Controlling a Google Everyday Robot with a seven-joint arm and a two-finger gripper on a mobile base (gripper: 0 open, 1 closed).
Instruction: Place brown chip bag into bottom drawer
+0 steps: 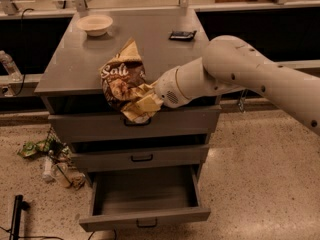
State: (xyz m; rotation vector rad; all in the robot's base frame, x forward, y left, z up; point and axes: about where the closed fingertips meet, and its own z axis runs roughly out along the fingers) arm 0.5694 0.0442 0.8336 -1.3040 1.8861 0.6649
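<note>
The brown chip bag (123, 81) is a wrinkly tan and brown foil bag. My gripper (145, 100) is shut on its lower right part and holds it in the air by the front edge of the cabinet top, in front of the top drawer. The bag hides the fingers. The bottom drawer (145, 216) is pulled open below, with a plain grey inside and a small black handle. The bag hangs well above it.
An off-white bowl (94, 24) and a small black packet (182, 34) lie on the grey cabinet top (75, 64). The top drawer (190, 121) and middle drawer (142, 158) are shut. Litter and bottles (50, 159) lie on the floor at the left.
</note>
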